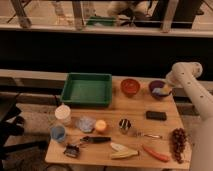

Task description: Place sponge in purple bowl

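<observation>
The robot's gripper (167,88) hangs over the purple bowl (158,88), positioned to deposit the sponge (161,91); its jaw state cannot be told.

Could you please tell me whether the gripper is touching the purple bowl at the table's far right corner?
Cannot tell. In the camera view the gripper overlaps the round purple bowl at its right rim, over a pale object inside, but no contact or gap shows plainly.

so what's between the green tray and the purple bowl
The red bowl sits between the green tray and the purple bowl in the camera view. The claw is at the purple bowl.
</observation>
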Robot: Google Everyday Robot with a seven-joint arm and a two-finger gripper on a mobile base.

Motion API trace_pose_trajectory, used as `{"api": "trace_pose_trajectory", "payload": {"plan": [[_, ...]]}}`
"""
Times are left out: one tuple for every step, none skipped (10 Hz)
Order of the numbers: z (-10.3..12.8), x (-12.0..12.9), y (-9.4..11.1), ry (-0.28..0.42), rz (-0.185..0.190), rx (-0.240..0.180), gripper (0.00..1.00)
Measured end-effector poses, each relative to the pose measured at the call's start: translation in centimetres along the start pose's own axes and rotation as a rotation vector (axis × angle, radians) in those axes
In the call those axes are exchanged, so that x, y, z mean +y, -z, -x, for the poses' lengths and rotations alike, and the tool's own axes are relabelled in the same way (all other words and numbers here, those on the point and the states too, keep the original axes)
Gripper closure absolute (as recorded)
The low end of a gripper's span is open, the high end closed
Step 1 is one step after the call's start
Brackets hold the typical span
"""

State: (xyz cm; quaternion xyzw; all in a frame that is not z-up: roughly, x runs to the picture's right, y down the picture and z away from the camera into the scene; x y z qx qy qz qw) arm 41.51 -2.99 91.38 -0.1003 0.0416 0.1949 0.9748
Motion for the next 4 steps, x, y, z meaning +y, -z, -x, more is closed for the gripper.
{"api": "trace_pose_trajectory", "payload": {"plan": [[-0.22,0.14,0.16,0.0,0.002,0.003,0.49],[-0.37,0.28,-0.09,-0.003,0.006,0.004,0.49],[-0.39,0.54,-0.46,-0.004,0.011,0.004,0.45],[-0.34,0.77,-0.79,-0.005,0.016,0.005,0.34]]}}
